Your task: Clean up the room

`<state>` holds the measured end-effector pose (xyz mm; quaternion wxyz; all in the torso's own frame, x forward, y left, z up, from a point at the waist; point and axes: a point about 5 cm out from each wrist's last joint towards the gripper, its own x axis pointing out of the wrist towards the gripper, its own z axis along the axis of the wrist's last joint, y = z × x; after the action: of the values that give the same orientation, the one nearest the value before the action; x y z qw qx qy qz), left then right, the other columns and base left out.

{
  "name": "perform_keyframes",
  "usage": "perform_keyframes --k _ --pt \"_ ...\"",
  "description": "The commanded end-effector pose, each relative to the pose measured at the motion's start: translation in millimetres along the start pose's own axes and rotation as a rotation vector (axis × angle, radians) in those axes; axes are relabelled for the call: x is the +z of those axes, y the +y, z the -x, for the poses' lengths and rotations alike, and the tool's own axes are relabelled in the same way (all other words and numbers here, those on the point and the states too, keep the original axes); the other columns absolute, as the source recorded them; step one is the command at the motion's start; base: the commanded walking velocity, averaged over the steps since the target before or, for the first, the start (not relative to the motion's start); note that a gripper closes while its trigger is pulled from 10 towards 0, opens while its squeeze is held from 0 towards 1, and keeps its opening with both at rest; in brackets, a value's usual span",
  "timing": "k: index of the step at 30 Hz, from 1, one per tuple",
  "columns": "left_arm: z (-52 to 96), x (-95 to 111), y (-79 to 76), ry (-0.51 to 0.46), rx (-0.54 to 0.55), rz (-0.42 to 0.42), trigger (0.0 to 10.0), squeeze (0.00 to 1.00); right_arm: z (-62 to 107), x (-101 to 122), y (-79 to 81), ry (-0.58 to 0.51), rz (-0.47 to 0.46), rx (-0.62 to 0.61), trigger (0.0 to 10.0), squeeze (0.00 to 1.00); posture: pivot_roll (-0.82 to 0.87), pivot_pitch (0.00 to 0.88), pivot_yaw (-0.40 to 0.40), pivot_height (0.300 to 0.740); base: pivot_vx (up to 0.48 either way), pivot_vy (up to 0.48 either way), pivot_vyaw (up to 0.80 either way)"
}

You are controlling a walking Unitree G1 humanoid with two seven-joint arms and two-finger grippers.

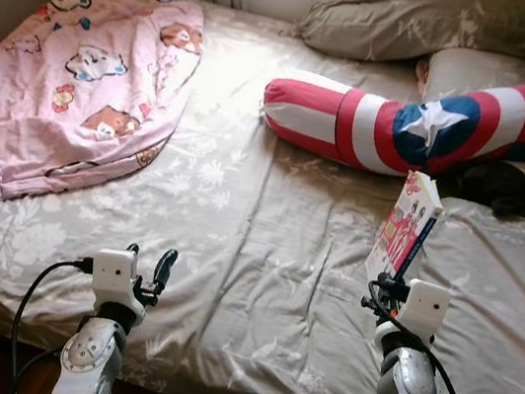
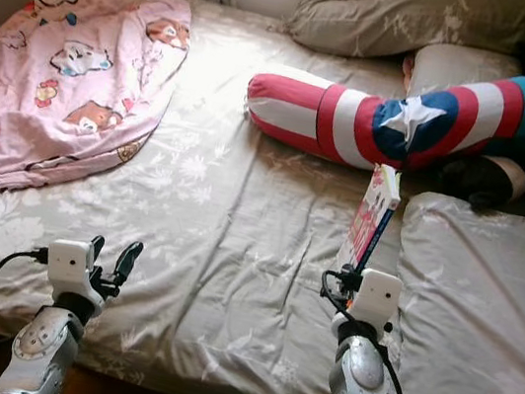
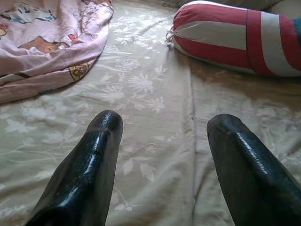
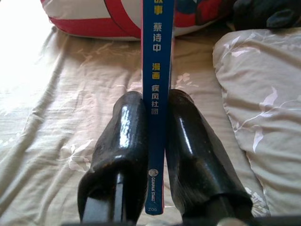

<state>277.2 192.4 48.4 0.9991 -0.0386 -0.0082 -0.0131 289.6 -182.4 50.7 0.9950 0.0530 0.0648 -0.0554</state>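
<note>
The book (image 1: 405, 228) is a thin paperback with a blue spine (image 4: 158, 94) printed in white characters and a pink and white illustrated cover. It stands upright, spine facing the robot, clamped at its lower end between the two black fingers (image 4: 124, 141) of the right gripper (image 4: 157, 113). It is held above the beige floral bed sheet (image 1: 264, 247), near the striped bolster pillow (image 1: 395, 118).

A pink cartoon-print blanket (image 1: 72, 77), a red-white-blue starred bolster (image 1: 424, 123), a blue-spined book (image 4: 157, 94), a beige floral sheet (image 1: 255, 246).
</note>
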Motion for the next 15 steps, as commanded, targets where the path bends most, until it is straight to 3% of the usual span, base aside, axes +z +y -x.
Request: perform_keyframes --k 1,3,15 --pt "3.7 -3.7 0.3 0.019 0.005 0.007 10.0 0.0 -1.6 6.3 -0.8 -0.038 -0.004 -0.007 10.0 0.0 -0.02 0.169 -0.036 0.7 0.0 0.0 0.0" --pt "3.5 -3.6 0.6 0.02 0.007 0.008 10.0 0.0 -3.6 3.7 0.4 -0.002 0.015 0.004 10.0 0.0 -0.01 0.174 -0.039 0.7 0.0 0.0 0.0" --pt "6.3 -7.0 0.9 0.042 0.008 0.004 10.0 0.0 -1.9 3.8 3.6 -0.028 0.016 0.006 10.0 0.0 -0.01 0.187 -0.038 0.68 0.0 0.0 0.0"
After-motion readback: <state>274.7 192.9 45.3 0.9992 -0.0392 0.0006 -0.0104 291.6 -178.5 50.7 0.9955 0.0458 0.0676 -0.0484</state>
